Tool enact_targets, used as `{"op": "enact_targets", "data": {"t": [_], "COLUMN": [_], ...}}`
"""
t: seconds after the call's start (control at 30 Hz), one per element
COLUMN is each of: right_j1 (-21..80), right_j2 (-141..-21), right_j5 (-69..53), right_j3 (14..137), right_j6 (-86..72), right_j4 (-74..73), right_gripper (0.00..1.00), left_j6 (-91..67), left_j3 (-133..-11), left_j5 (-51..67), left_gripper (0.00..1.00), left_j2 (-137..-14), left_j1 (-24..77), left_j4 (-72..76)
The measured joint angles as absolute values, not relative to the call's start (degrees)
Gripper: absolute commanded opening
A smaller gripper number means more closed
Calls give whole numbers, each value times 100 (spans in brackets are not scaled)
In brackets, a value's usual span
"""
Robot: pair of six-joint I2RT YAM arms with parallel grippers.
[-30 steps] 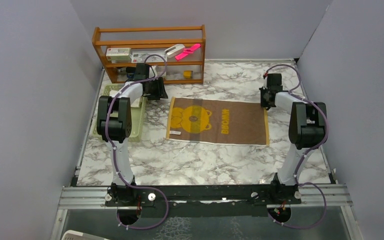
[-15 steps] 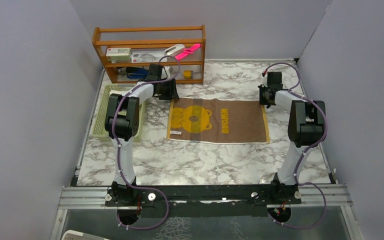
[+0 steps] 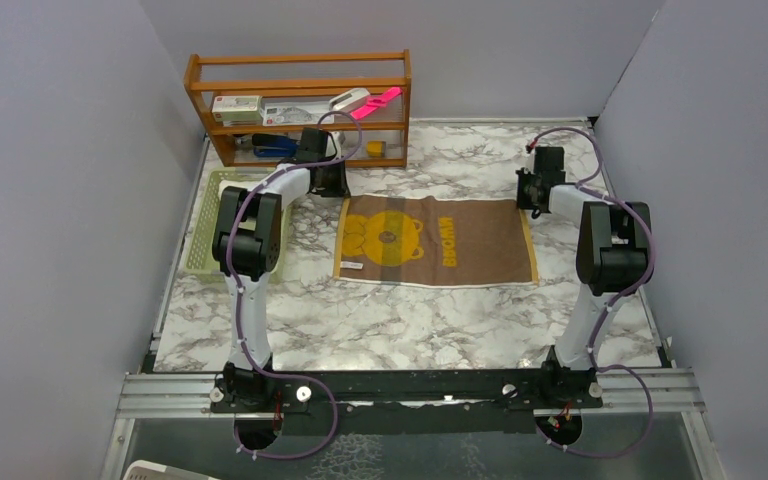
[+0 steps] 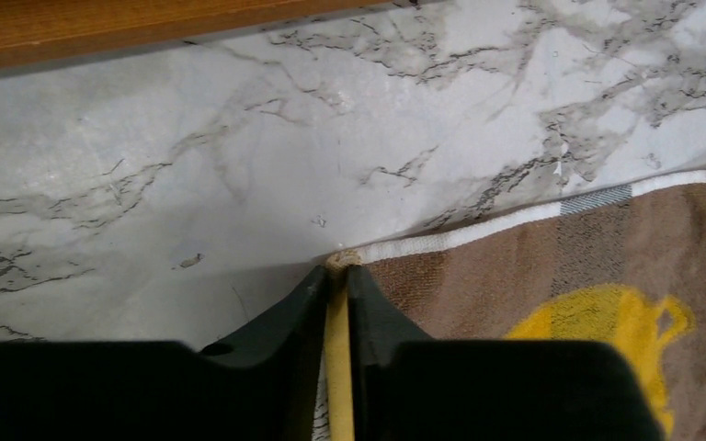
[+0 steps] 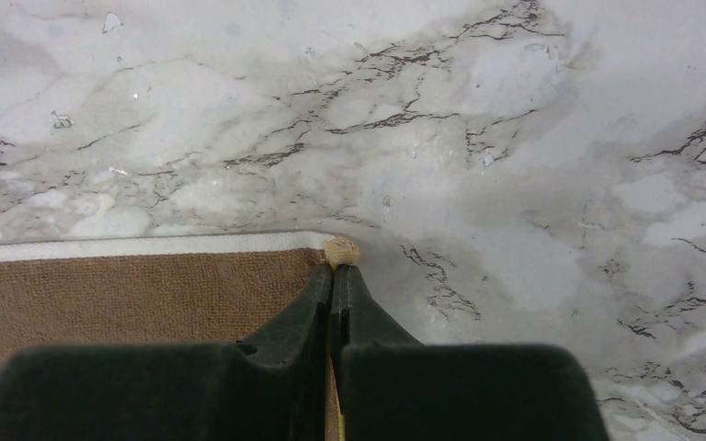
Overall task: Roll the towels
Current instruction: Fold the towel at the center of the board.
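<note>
The left gripper (image 4: 337,276), shifted slightly to the right within the last second, was found pinched on the yellow hem at the far-left corner of the bear towel (image 3: 430,240), which lay flat at mid-table; the right gripper (image 5: 334,276) was pinched on the far-right corner, unmoved. With both far corners held, rolling was judged ready to begin.

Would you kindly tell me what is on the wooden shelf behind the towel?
Higher up on the shelf: white boxes, a white tool and a pink one. Lower down: something blue and a small yellow item. The left arm hides part of the lower level.
</note>
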State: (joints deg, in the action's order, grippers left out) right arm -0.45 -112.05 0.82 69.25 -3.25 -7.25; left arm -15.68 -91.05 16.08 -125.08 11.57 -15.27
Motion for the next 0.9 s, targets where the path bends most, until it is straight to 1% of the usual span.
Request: {"op": "enact_targets", "data": {"t": [0.03, 0.07, 0.27, 0.57, 0.7, 0.8, 0.9], "right_j1": [-45, -45, -45, -43, -34, -34, -34], "right_j2": [-11201, -11194, -11104, -10326, -10151, -9935, -9546], "right_j5": [82, 82, 128, 148, 91, -12, -193], "right_j3": [6914, 6904, 6858, 6724, 6733, 6514, 6055], "right_j6": [-349, -386, -484, -683, -932, -1192, -1466], "right_j4": [-707, -690, -683, -320, -196, -128, -123], "right_gripper": [1, 1, 1, 1, 1, 1, 1], "left_j6": [-1566, -1557, -1511, -1039, -908, -895, -956], "left_j3": [-9118, -9124, -9251, -9684, -9810, -9526, -8825], "left_j5": [1562, 1525, 1435, 1210, 1100, 1002, 978], "left_gripper": [3, 0, 0, 0, 0, 0, 0], "left_j2": [-12521, -12527, -12573, -12623, -12586, -12348, -11806], "left_j1": [1157, 1160, 1164, 1007, 947, 910, 880], "left_j4": [-1535, -1540, -1664, -2228, -2016, -1597, -1186]}}
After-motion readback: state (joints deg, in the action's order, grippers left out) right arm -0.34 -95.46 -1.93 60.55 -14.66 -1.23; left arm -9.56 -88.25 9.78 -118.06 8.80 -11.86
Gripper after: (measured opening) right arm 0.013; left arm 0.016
